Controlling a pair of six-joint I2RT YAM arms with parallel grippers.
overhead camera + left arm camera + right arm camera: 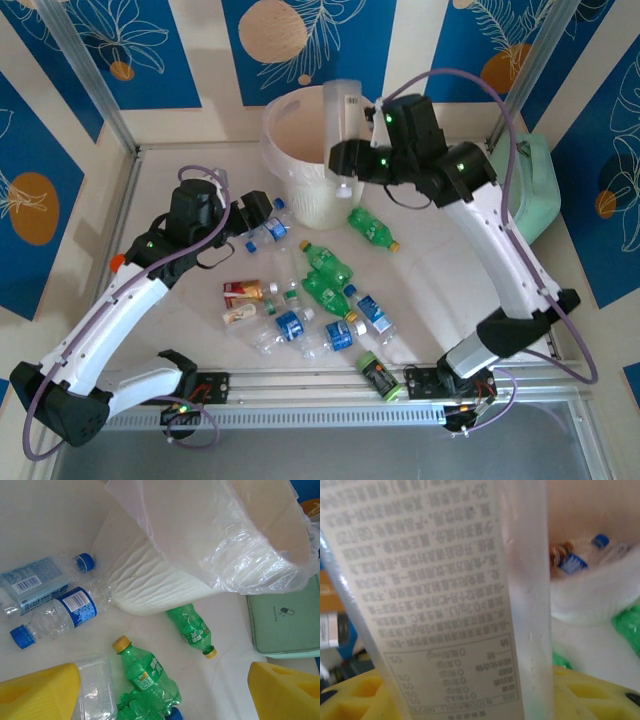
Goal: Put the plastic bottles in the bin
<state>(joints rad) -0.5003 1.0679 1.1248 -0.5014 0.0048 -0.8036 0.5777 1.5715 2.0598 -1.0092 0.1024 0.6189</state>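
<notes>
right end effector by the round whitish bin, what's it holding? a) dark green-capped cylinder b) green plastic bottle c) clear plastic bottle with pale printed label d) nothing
c: the right end effector is shut on a clear plastic bottle with pale printed label, seen close up between its yellow fingers.

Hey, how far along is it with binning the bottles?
Done: at least one blue-labelled bottle lies inside the bin. In hand: the right gripper holds a white-labelled bottle over its rim; the left gripper hangs open. Left: roughly a dozen bottles on the table.
</notes>
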